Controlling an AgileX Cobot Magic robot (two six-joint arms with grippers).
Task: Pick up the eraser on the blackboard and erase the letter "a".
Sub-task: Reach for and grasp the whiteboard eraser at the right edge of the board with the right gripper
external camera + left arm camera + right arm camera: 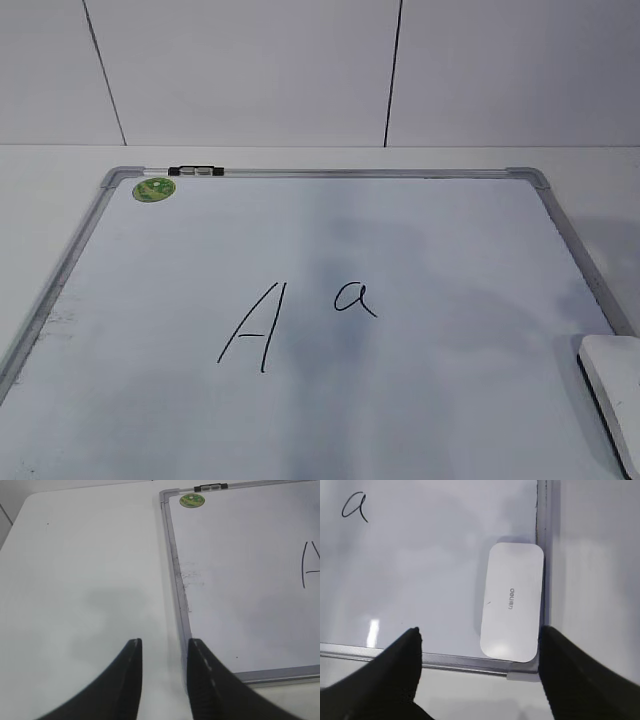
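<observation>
White tabletop, board [435, 580] flat: right gripper [480, 637], jaws wide and empty, should straddle the eraser [512, 607] at 12 o'clock squarely across its short sides.

The eraser [512, 607] lies on the blackboard [450, 400], right of the letter "a" [355, 298].

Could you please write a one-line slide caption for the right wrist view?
Open right gripper above the white eraser lying in the blackboard corner, letter "a" unerased.

Capital "A" [252, 326] in black marker, black-and-silver clip [196, 172], white table [85, 580], panelled wall [250, 70].
</observation>
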